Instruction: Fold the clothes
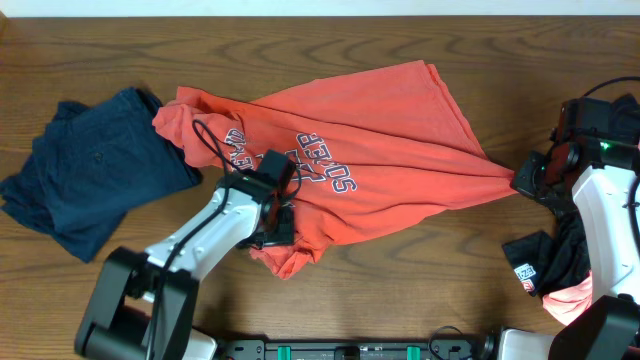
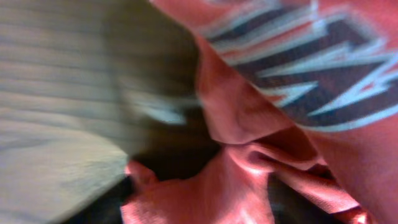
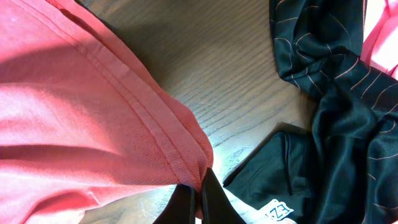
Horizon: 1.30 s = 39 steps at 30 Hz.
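A red T-shirt [image 1: 390,185] with navy lettering lies spread and creased across the middle of the table. My left gripper [image 1: 280,228] sits at the shirt's lower left edge. In the blurred left wrist view, bunched red cloth [image 2: 205,186] fills the space between the jaws [image 2: 199,208], which are still closing on it. My right gripper [image 1: 522,180] is shut on the shirt's right corner, which is pulled out to a point. The right wrist view shows the hem [image 3: 186,155] pinched between the black fingers [image 3: 199,199].
A folded navy garment [image 1: 95,170] lies at the left, touching the shirt's shoulder. A black garment with thin stripes [image 1: 555,262] [image 3: 336,124] and a pink one [image 1: 572,298] [image 3: 382,37] are piled at the right front. Bare wood table [image 1: 420,280] shows in front.
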Tool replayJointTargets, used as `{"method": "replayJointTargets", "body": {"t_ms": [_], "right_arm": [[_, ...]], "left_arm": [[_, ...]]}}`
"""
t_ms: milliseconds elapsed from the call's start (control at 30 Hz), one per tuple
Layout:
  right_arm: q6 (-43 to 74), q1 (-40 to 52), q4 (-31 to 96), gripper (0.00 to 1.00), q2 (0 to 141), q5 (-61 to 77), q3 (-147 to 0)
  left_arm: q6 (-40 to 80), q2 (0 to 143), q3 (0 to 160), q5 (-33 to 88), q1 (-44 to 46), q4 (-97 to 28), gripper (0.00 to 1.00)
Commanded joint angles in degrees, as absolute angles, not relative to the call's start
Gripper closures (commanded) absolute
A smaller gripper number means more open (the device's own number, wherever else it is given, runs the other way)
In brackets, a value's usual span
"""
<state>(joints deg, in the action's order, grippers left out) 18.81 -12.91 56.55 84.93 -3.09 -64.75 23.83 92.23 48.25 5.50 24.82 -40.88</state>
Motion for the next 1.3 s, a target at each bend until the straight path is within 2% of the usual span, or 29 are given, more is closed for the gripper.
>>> {"method": "replayJointTargets", "body": {"t_ms": [0,33,67,367,567,967,1267], "right_arm": [[18.1,-13.3,56.8,0.99,84.3,-4.4,-65.5],[18.1,-13.3,56.9,0.99,84.3,-4.5,-65.5],[18.1,-13.3,57.0,0.99,84.3,-4.5,-65.5],[17.9,-15.9,61.1,0.99,84.3,-3.5,-66.1],[12.2,-19.0,67.2,0.99,84.1,5.8,-73.0],[9.1,-21.8,81.1,0.99,78.3,12.5,-100.3],[9.1,-21.8,82.5,0.99,74.1,12.2,-118.6]], "left_arm": [[23.0,93.5,47.7,12.1,24.8,-41.7,0.76],[23.0,93.4,47.8,13.2,24.8,-42.2,0.88],[22.9,93.0,48.1,13.6,24.8,-43.1,0.94],[16.3,82.2,61.6,12.4,21.3,-59.3,0.94],[16.3,72.4,73.8,12.5,16.2,-65.1,0.94],[17.2,59.3,93.3,12.4,10.2,-61.6,0.94],[18.0,58.2,107.5,12.4,8.0,-56.0,0.94]]}}
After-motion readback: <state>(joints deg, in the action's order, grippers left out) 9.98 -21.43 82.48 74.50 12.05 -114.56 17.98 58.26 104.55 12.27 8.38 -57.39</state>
